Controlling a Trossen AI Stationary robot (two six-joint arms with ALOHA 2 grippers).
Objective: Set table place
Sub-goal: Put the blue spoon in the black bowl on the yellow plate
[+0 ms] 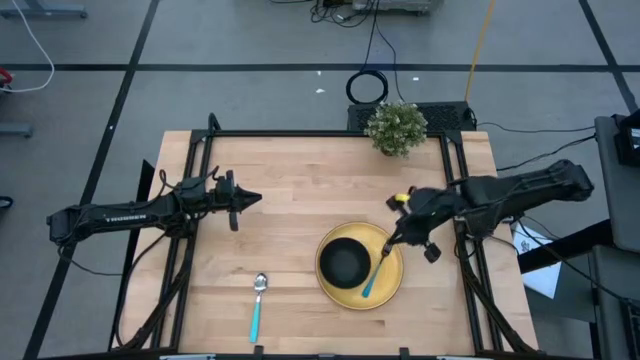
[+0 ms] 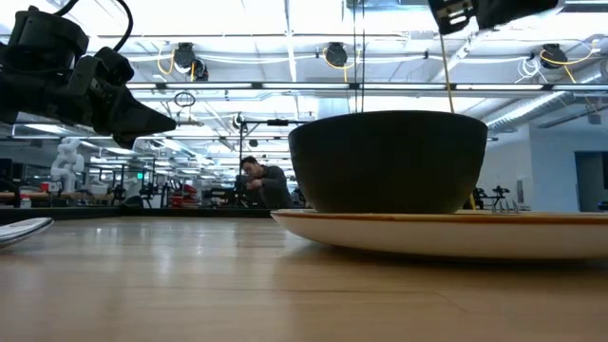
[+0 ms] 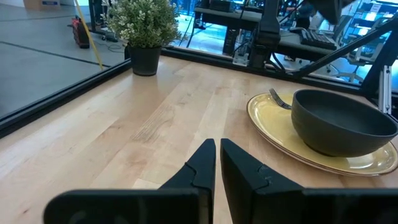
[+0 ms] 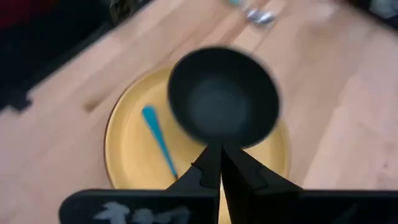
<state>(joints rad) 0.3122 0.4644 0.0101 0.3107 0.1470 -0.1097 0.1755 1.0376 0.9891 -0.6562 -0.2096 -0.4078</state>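
A round yellow plate (image 1: 385, 285) lies on the wooden table (image 1: 290, 180) toward its near right. A black bowl (image 1: 346, 260) stands on the plate's left part. A fork with a turquoise handle (image 1: 374, 277) lies on the plate to the right of the bowl, and its tines (image 3: 278, 99) reach the plate's far rim. A spoon with a turquoise handle (image 1: 257, 306) lies on the table left of the plate. My right gripper (image 1: 392, 238) is shut and empty above the plate's far right rim. My left gripper (image 1: 250, 200) is shut and empty above the table's left middle.
A small green potted plant (image 1: 396, 128) stands at the table's far edge, right of middle. Black frame rails (image 1: 200, 160) run along the table's left, right and far sides. Bare wood lies between the left gripper and the plate (image 3: 273, 127).
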